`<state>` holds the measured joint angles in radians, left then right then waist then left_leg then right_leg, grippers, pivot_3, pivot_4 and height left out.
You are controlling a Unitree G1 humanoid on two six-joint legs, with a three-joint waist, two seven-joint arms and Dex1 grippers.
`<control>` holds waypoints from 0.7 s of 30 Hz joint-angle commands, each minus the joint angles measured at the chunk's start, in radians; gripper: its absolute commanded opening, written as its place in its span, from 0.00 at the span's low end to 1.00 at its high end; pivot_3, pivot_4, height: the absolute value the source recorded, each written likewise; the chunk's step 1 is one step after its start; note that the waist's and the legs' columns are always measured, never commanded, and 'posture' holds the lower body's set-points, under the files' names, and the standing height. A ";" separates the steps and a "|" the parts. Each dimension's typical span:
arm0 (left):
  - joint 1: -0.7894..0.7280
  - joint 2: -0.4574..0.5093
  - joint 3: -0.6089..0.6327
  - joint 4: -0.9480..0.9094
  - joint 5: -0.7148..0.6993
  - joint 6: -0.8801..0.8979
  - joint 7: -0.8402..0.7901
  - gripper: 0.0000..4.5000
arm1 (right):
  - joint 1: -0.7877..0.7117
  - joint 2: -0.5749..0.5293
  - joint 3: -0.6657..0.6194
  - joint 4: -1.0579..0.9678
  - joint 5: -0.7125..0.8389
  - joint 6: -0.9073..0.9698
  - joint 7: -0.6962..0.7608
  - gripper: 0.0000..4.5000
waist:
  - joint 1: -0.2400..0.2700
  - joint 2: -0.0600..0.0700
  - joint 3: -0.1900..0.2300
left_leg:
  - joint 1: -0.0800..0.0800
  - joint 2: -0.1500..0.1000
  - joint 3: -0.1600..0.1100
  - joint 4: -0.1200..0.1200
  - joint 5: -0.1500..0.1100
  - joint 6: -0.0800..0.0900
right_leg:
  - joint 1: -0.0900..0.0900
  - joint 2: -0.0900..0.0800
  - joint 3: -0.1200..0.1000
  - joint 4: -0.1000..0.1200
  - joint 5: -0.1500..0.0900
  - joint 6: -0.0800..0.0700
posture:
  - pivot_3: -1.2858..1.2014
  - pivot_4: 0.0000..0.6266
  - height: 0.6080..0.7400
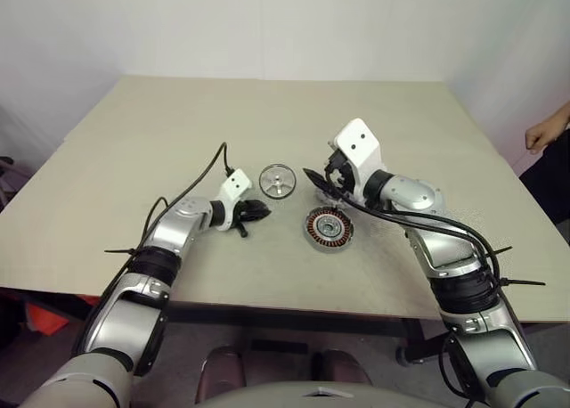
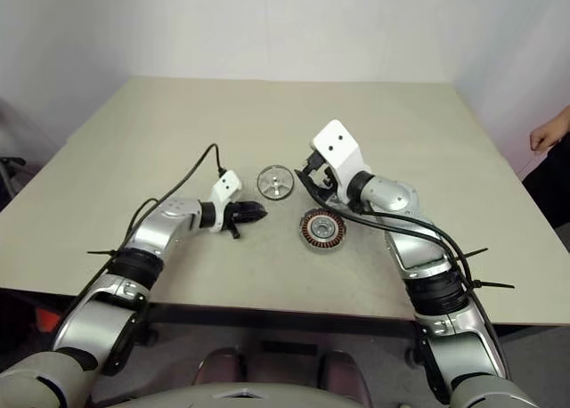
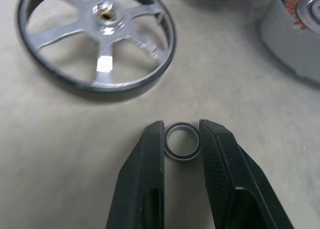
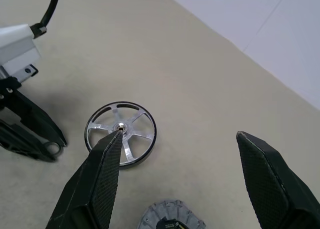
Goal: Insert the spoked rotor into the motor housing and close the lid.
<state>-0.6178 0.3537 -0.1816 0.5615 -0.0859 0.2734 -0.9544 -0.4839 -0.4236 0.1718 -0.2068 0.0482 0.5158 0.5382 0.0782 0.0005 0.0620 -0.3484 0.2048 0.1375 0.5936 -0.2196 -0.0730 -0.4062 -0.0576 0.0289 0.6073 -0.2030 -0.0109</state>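
The spoked rotor (image 1: 277,180), a shiny silver wheel with a dark rim, lies flat on the table. To its right and nearer to me sits the motor housing (image 1: 329,229), its copper windings facing up. My left gripper (image 3: 181,124) rests low on the table just left of the rotor, shut on a tiny thin metal ring (image 3: 182,146). My right gripper (image 4: 180,135) hovers open above the spot between rotor and housing, holding nothing. The lid is partly in view behind the motor housing, under my right gripper.
The beige table (image 1: 178,132) stretches wide behind and to both sides of the parts. A person's hand (image 1: 543,134) shows at the far right edge, off the table. Cables run along both arms.
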 commanded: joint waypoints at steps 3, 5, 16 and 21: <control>-0.028 0.052 0.030 0.034 -0.003 -0.008 -0.016 0.15 | -0.016 0.016 0.002 0.011 -0.015 -0.038 -0.009 0.91 | -0.005 0.000 0.000 | 0.000 0.000 0.000 0.000 0.000 0.000 | 0.000 0.000 0.000 0.000 0.000 0.000 | 0.52 0.00 1.00; -0.034 0.055 0.031 0.039 -0.004 -0.010 -0.021 0.15 | -0.016 0.020 0.003 0.015 -0.018 -0.044 -0.007 0.91 | -0.008 0.000 0.000 | 0.000 0.000 0.000 0.000 0.000 0.000 | 0.000 0.000 0.000 0.000 0.000 0.000 | 0.52 0.00 1.00; -0.047 0.028 0.068 0.048 -0.037 -0.016 -0.009 0.15 | -0.021 0.025 0.004 0.027 -0.031 -0.057 0.007 0.91 | -0.006 0.000 0.000 | 0.000 0.000 0.000 0.000 0.000 0.000 | 0.000 0.000 0.000 0.000 0.000 0.000 | 0.52 0.00 1.00; -0.082 0.022 0.181 0.028 -0.161 0.108 -0.020 0.15 | -0.021 0.029 0.009 0.030 -0.033 -0.060 0.009 0.91 | -0.006 0.000 0.001 | 0.000 0.000 0.000 0.000 0.000 0.000 | -0.001 0.000 0.000 0.000 0.000 0.000 | 0.52 0.00 1.00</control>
<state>-0.6653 0.3680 -0.0441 0.6228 -0.1988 0.3514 -0.9691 -0.4844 -0.3980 0.1821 -0.1669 0.0177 0.4786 0.5462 0.0720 0.0002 0.0625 -0.3482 0.2047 0.1375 0.5938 -0.2195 -0.0732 -0.4075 -0.0578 0.0284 0.6073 -0.2030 -0.0111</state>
